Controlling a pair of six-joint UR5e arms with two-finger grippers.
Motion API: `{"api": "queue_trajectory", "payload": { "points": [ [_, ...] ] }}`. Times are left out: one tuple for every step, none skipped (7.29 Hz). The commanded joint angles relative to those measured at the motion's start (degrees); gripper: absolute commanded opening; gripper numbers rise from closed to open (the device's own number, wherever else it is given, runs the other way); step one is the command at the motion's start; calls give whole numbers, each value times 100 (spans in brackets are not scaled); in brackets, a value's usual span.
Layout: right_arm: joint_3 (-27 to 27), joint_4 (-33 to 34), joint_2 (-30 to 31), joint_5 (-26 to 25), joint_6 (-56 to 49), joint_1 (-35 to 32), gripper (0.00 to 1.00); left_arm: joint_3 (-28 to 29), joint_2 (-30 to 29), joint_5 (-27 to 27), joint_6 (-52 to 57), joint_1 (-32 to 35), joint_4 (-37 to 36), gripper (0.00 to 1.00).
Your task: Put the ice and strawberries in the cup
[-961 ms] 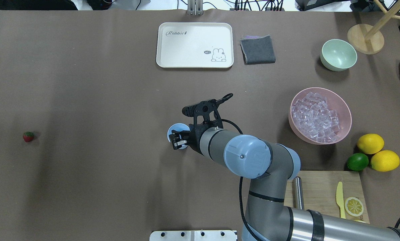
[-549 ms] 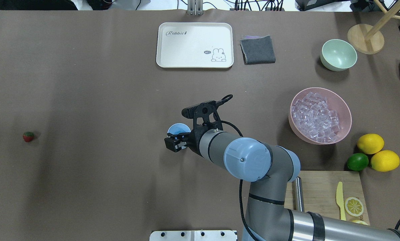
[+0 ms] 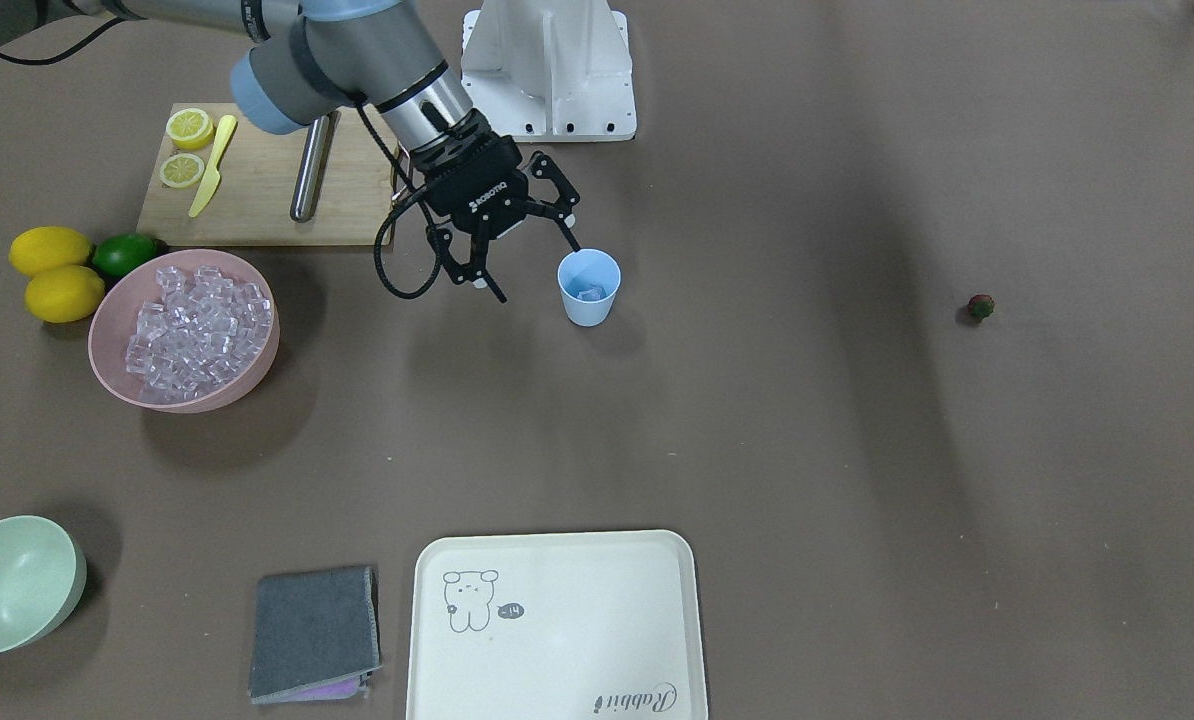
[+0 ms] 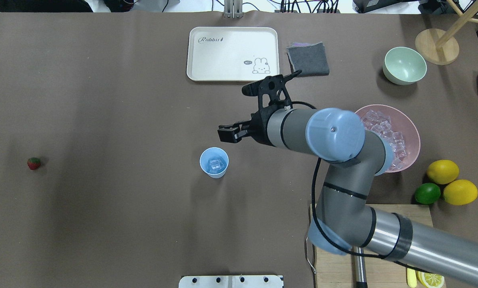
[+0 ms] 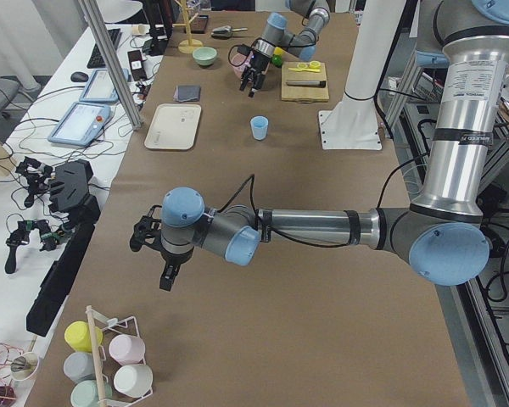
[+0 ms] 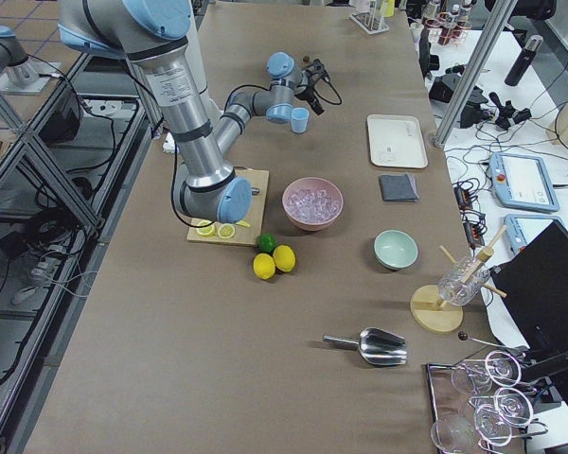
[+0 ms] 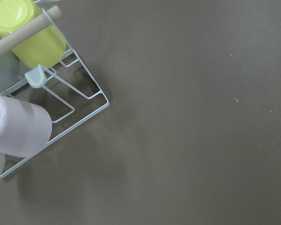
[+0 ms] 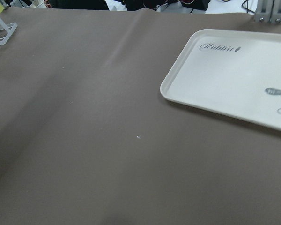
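The light blue cup [image 4: 214, 163] stands upright mid-table with a clear ice cube inside; it also shows in the front view [image 3: 589, 298]. My right gripper [image 4: 227, 134] is open and empty, raised just beyond the cup toward the pink bowl; in the front view [image 3: 534, 268] its fingers are spread wide. The pile of ice [image 4: 380, 125] fills the pink bowl [image 3: 117, 375]. The strawberry [image 4: 33, 163] lies alone far to the left, but on the right in the front view [image 3: 980, 306]. My left gripper [image 5: 157, 250] hovers low over bare table near a cup rack; I cannot tell if it is open.
A white rabbit tray [image 4: 233, 54] and grey cloth [image 4: 308, 60] lie at the back. A pale green bowl [image 4: 404, 65], two lemons and a lime [image 4: 427, 193], and a cutting board [image 3: 257, 190] with knife sit on the right. The cup rack [image 7: 61, 101] stands by my left gripper.
My right gripper has lifted off the cup and swung back and to the right toward the pink bowl. The cup now stands uncovered with an ice cube inside.
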State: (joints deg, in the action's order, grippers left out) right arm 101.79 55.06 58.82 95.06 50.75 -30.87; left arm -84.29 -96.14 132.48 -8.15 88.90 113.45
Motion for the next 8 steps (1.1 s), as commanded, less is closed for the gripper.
{"api": "queue_trajectory", "payload": {
  "points": [
    [-63,5,164,1194,-520,-1066,99,-113,43,15,6,-4,-16,98],
    [-159,5,226,1538,-600,-1471,99,-140,25,32,-37,-13,-16,98],
    [-438,5,279,2090,-1045,-1953,99,-123,-36,207,-46,-47,-25,98],
    [-772,5,314,2609,-1328,-2385,99,-140,-37,504,-55,-48,-25,98],
    [-1019,5,419,3136,-1470,-2876,99,-175,-45,803,-90,-48,-16,98],
    [-1056,39,699,3472,-1532,-3299,99,-210,-124,823,-412,-109,19,98],
    [-1135,48,1023,3667,-1794,-3660,99,-306,-124,815,-494,-318,36,98],
    [-1170,318,1209,3704,-2188,-3985,99,-507,-124,815,-651,-459,37,98]
  ]
}}
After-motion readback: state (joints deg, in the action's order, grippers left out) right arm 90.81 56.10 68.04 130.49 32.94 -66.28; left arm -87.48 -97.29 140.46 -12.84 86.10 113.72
